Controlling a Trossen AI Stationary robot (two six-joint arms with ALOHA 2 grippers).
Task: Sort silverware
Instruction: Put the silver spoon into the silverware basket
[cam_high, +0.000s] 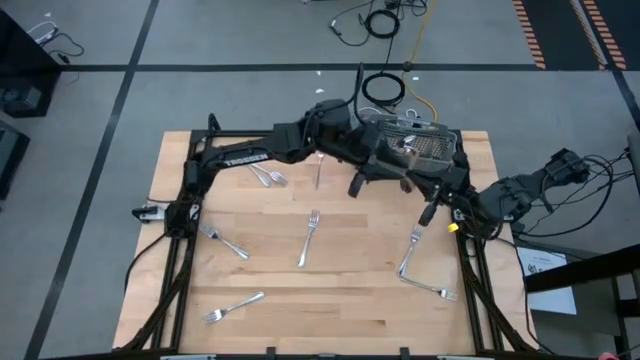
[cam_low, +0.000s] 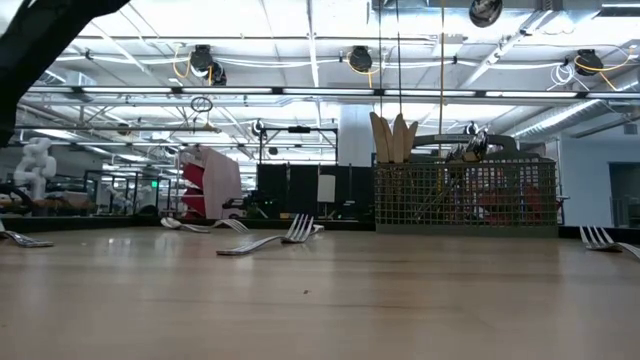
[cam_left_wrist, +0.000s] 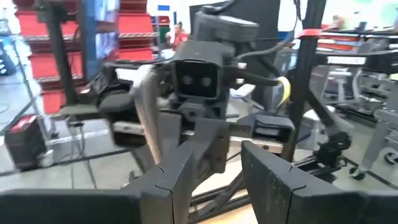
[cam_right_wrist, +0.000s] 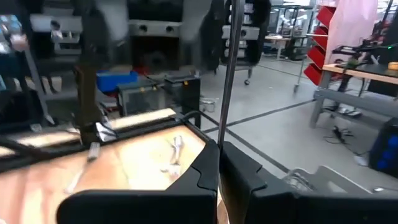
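Note:
Several silver forks lie flat on the wooden table (cam_high: 330, 300), among them one in the middle (cam_high: 308, 238), one at the near left (cam_high: 233, 305) and two at the right (cam_high: 415, 240). The grey mesh caddy (cam_high: 425, 145) stands at the far right and holds utensils (cam_low: 470, 148). My left gripper (cam_left_wrist: 227, 158) hovers high beside the caddy (cam_high: 405, 180), open, with nothing between its fingers. My right gripper (cam_right_wrist: 219, 163) is shut, held above the table's right side (cam_high: 428, 212), facing the left one.
A slim piece of silverware (cam_high: 318, 172) lies under the left arm, and two forks (cam_high: 268, 177) lie at the far left. Wooden utensils (cam_low: 392, 138) stick up from the caddy. Cables (cam_high: 385, 90) lie on the floor behind the table.

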